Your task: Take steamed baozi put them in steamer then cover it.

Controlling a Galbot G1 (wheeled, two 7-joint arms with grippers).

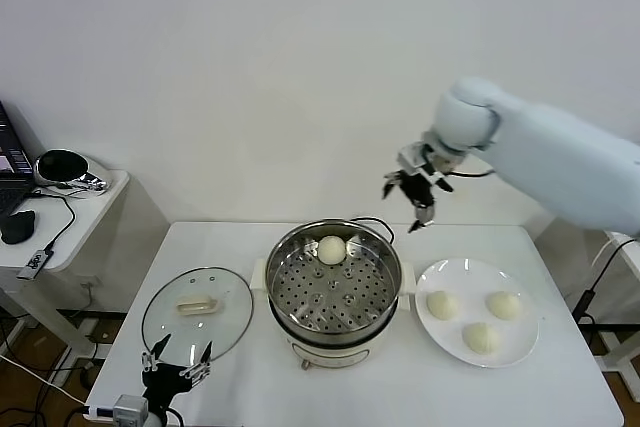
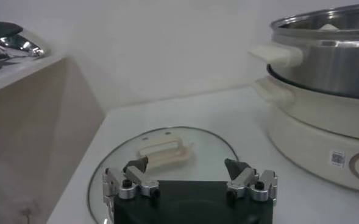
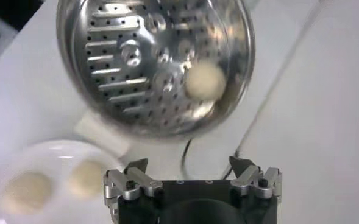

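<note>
The steamer (image 1: 335, 332) stands mid-table, a shiny pot on a cream base, with one baozi (image 1: 331, 249) resting at the far side of its perforated floor. That bun (image 3: 204, 81) also shows in the right wrist view. Three more baozi (image 1: 442, 304) (image 1: 503, 305) (image 1: 482, 337) lie on the white plate (image 1: 525, 347) to the right. My right gripper (image 1: 414, 189) hangs open and empty in the air, above and behind the gap between steamer and plate. The glass cover (image 1: 165, 332) lies flat left of the steamer, its cream handle (image 2: 164, 152) up. My left gripper (image 1: 178, 359) stands open at the cover's near edge.
The steamer's black cord (image 1: 375, 222) runs behind the pot. A side table (image 1: 75, 217) with a headset and cables stands at the far left, beyond the table's edge. The steamer's side handle (image 2: 277, 55) juts toward the cover.
</note>
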